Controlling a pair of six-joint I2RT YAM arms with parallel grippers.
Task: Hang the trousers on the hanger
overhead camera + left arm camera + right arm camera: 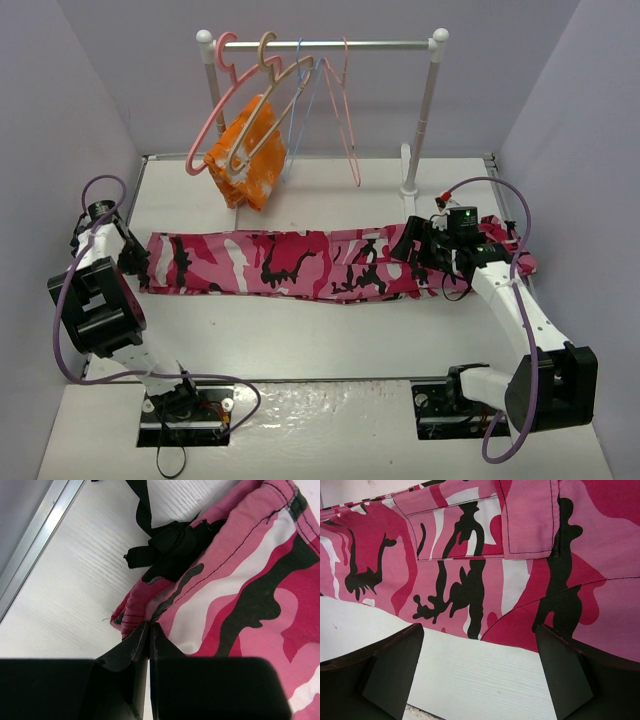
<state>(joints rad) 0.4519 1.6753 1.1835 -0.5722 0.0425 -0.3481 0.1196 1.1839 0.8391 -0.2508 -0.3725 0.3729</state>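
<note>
At the left of the frame the left pincer [149, 629] is pressed together right at the hem of the trousers [290, 265]. Its tips touch the cloth edge, but I cannot tell whether any fold is caught between them. If it has only a sliver of hem, or none, the cloth will likely slip out as soon as the arm lifts. A black strap [160, 545] lies loose just beyond the hem and could snag or trail.

The trousers lie flat in a long band across the middle of the tabletop [330, 340], from left edge to right. That length is a hazard: raised by one end, the rest drags and may bunch.

At upper centre the hanger [270, 72] hangs tilted from the rail [320, 44], crowded among other hangers, with an orange cloth [250, 150] right against it. Feeding a trouser leg over its crossbar could knock it off the rail or tangle with that cloth.

At the right the right pincer [479, 630] stands spread wide, well above the trousers and gripping nothing. Closing there would take no cloth.
</note>
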